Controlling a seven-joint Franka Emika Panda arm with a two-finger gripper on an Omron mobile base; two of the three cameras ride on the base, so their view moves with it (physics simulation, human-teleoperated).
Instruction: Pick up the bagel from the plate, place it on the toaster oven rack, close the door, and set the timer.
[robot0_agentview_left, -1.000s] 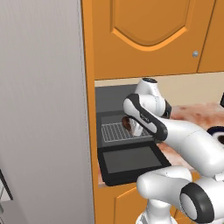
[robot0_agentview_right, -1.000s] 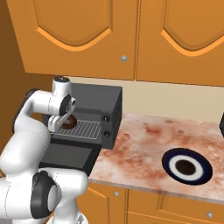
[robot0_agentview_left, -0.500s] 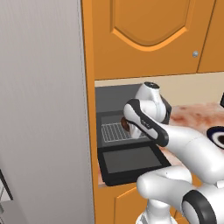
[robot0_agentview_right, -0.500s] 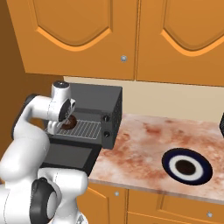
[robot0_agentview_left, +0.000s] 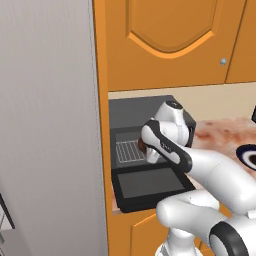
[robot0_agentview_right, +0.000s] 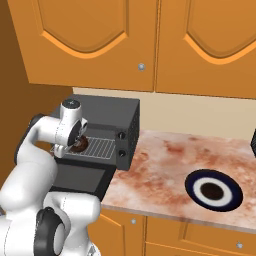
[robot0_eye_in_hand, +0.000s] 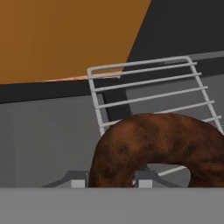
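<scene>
Brown bagel (robot0_eye_in_hand: 162, 144) gripped by end effector (robot0_agentview_right: 75, 146) over rack (robot0_eye_in_hand: 148, 89).

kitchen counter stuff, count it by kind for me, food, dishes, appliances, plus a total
Food: 1, the bagel held in the gripper over the toaster oven rack.
Dishes: 1, the plate on the counter.
Appliances: 1, the toaster oven with its door open.
Total: 3
</scene>
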